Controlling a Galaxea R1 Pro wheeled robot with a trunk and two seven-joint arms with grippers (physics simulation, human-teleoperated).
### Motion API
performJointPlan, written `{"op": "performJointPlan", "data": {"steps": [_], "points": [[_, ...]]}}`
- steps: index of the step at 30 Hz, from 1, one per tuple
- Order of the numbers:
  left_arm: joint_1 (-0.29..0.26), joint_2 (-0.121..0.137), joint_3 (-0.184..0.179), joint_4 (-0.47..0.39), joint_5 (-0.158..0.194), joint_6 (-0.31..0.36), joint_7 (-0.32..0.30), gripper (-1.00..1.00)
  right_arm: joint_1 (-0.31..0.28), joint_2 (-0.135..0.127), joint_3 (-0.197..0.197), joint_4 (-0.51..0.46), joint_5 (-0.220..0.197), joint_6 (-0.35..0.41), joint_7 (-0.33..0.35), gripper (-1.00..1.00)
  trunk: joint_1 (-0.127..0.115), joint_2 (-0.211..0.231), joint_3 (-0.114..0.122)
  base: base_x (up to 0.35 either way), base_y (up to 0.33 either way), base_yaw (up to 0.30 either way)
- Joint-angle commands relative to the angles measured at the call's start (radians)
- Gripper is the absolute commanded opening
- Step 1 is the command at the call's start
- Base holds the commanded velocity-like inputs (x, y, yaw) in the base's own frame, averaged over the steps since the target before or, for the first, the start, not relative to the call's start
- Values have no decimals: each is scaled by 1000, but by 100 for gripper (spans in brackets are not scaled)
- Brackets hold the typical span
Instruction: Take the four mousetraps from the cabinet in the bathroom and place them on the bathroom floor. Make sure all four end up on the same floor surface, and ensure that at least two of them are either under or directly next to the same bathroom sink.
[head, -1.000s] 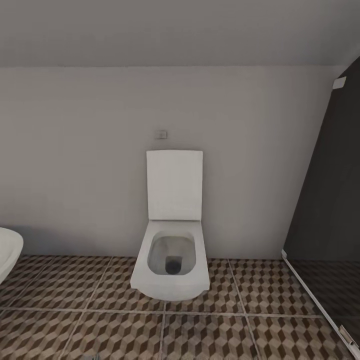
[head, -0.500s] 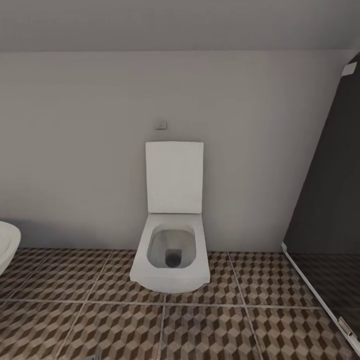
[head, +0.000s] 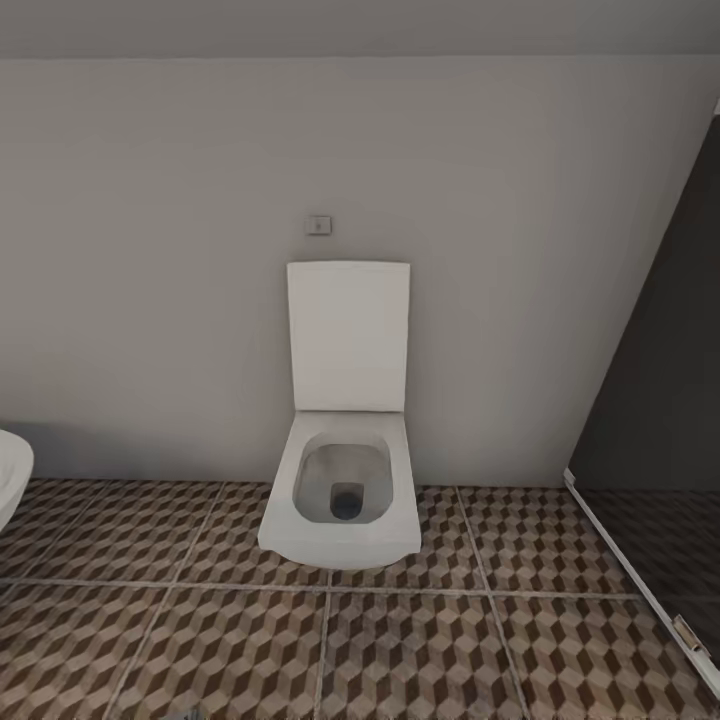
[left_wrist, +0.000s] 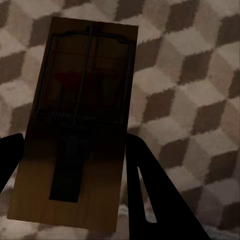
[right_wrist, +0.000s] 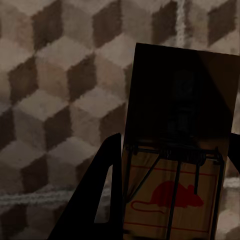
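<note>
Head cam faces a grey bathroom wall. Wall-hung white toilet (head: 342, 495) centred, lid (head: 348, 336) raised upright against the wall, bowl open. Small square flush plate (head: 319, 225) on the wall just above the lid. Rim of a white sink (head: 10, 478) pokes in at the left edge. Dark shower screen (head: 665, 400) at the right, its pale frame running along the floor. Bathroom floor (head: 420, 650) is the brown/beige/grey cube-pattern tile with pale grout lines, bare in front of the toilet.

Left wrist cam: left gripper (left_wrist: 75, 180) clamped on a mousetrap (left_wrist: 77, 125), one dark finger (left_wrist: 155, 195) on each long edge of the wooden slab. Trap faces the camera, wire spring bar and faint red print visible, mostly in shadow. Cube tile behind it; cannot tell whether the trap touches the floor or hangs above it.

Right wrist cam: right gripper (right_wrist: 172, 190) also closed around a second mousetrap (right_wrist: 175, 170), finger (right_wrist: 102, 190) against one long edge; the other finger sits at the frame edge. Red mouse logo and wire bail clear on the lit end, far end in shadow. Cube tile and a grout line behind; height above the floor not readable either.
</note>
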Motion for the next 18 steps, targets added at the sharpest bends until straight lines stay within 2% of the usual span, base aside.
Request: {"op": "performJointPlan", "data": {"steps": [1, 18], "points": [[0, 1, -8, -3, 6, 4, 7, -100, 0, 1, -6, -2, 2, 6, 2, -100, 0, -1, -5, 0, 0, 0], [-1, 4, -8, -26, 2, 21, 11, -100, 0, 1, -6, -2, 3, -2, 2, -100, 8, -5, -71, 0, 0, 0]]}}
